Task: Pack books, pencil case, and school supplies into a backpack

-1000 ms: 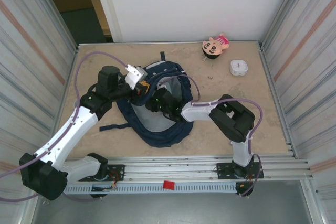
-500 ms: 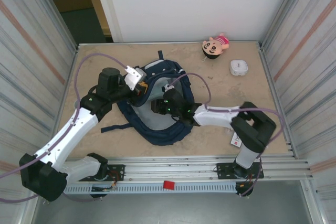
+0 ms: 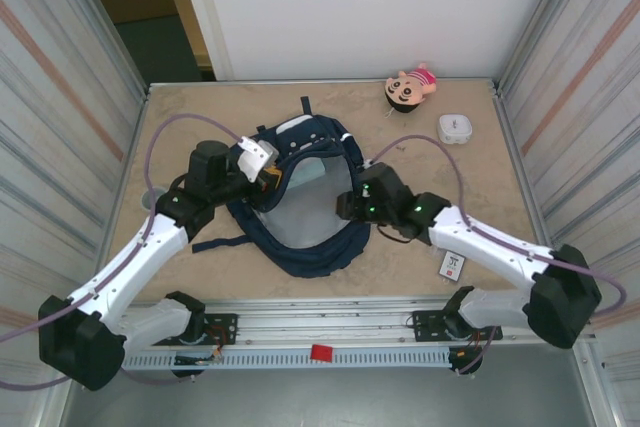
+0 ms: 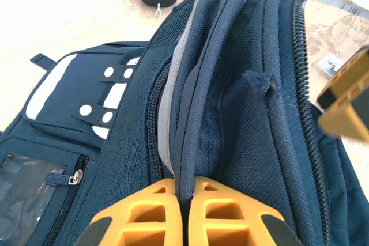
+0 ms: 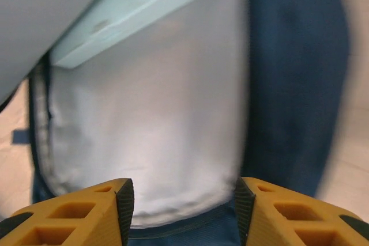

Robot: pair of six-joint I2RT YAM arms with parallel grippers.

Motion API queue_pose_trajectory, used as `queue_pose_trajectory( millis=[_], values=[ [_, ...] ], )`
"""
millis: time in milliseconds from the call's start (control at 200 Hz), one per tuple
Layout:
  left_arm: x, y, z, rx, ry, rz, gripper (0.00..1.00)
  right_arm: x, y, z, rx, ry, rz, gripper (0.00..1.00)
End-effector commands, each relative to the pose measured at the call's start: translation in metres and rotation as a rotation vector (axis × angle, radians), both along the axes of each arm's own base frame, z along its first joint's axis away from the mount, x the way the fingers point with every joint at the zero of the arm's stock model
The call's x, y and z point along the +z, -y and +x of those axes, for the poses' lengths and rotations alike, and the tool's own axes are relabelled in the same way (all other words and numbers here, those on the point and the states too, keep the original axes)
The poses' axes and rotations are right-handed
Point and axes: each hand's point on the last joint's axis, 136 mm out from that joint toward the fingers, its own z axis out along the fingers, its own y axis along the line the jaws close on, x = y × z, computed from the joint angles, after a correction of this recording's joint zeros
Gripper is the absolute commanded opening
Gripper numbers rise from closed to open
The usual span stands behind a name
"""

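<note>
The navy backpack (image 3: 300,237) lies open in the middle of the table, grey lining showing. My left gripper (image 3: 268,175) is shut on the piped edge of its opening (image 4: 199,102), holding it up. My right gripper (image 3: 347,205) hovers open at the opening's right rim, nothing between its fingers (image 5: 124,203). Past it, the mint-green pencil case (image 5: 118,18) lies inside the bag on the pale lining (image 5: 161,119). A small black-and-white card packet (image 3: 453,265) sits on the table right of the bag. The books are out of view.
A pink plush doll (image 3: 410,87) and a white rounded box (image 3: 455,129) rest at the back right. Metal walls close in both sides. A loose strap (image 3: 215,243) trails left of the bag. Bare tabletop (image 3: 430,167) lies right of the bag.
My right arm has pulled back out of the bag to its right rim and its jaws have widened. The card packet has come into sight. The left gripper keeps its hold.
</note>
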Motion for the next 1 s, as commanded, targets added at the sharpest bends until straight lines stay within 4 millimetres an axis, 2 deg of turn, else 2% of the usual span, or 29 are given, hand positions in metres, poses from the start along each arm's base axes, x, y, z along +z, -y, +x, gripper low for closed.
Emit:
queue_pose_trajectory(
  millis=[0, 45, 55, 231, 316, 411, 521, 621, 762, 997],
  values=[
    [0.023, 0.0, 0.004, 0.013, 0.079, -0.055, 0.0, -0.023, 0.075, -0.016, -0.119, -0.171, -0.128, 0.51],
    [0.022, 0.0, 0.004, 0.013, 0.079, -0.056, 0.0, -0.025, 0.097, -0.014, -0.172, -0.212, -0.133, 0.51],
    [0.023, 0.0, 0.004, 0.011, 0.08, -0.057, 0.0, -0.026, 0.107, -0.012, -0.2, -0.23, -0.13, 0.51],
    [0.021, -0.001, 0.002, 0.015, 0.076, -0.059, 0.0, -0.044, 0.191, -0.011, -0.433, -0.403, -0.135, 0.56],
    [0.02, -0.001, 0.002, 0.017, 0.077, -0.063, 0.0, -0.057, 0.215, -0.015, -0.494, -0.478, -0.154, 0.58],
    [0.022, -0.001, 0.002, 0.016, 0.084, -0.063, 0.0, -0.073, 0.232, -0.021, -0.529, -0.559, -0.191, 0.64],
    [0.023, -0.002, 0.001, 0.016, 0.09, -0.06, 0.0, -0.09, 0.241, -0.036, -0.576, -0.67, -0.202, 0.65],
    [0.024, -0.003, 0.0, 0.02, 0.093, -0.059, 0.0, -0.1, 0.238, -0.052, -0.581, -0.753, -0.227, 0.61],
    [0.02, -0.004, 0.0, 0.027, 0.09, -0.058, 0.0, -0.111, 0.226, -0.052, -0.561, -0.804, -0.213, 0.62],
    [0.012, -0.006, 0.0, 0.03, 0.088, -0.038, 0.0, -0.119, 0.204, -0.034, -0.507, -0.786, -0.225, 0.55]
  ],
)
